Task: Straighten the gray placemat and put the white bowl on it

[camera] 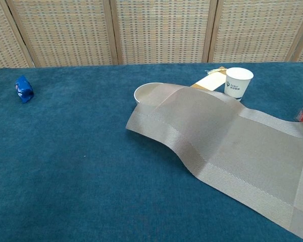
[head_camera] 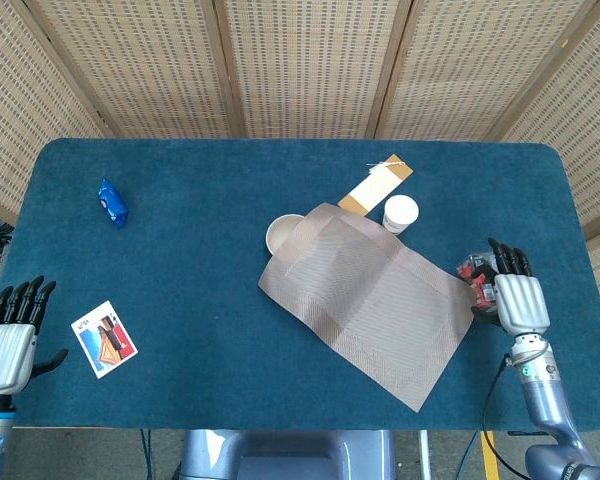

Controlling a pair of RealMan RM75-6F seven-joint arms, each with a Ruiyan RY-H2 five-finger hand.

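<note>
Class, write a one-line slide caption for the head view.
Gray placemat lies askew, draped over the white bowl; both hands hover at the table's sides.

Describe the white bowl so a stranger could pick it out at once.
On the blue table, find the gray placemat lying askew right of center. The white bowl sits half under its far-left corner: wide, shallow and plain, unlike the taller printed paper cup nearby.

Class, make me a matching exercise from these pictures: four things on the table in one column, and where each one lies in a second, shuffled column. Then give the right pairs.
Things:
1. bowl
2. paper cup
3. blue packet
4. picture card

Places:
A. far left, toward the back of the table
B. near edge, by the left hand
C. partly under the placemat
D. upright beside the placemat's back corner

Pairs: 1-C, 2-D, 3-A, 4-B
</note>
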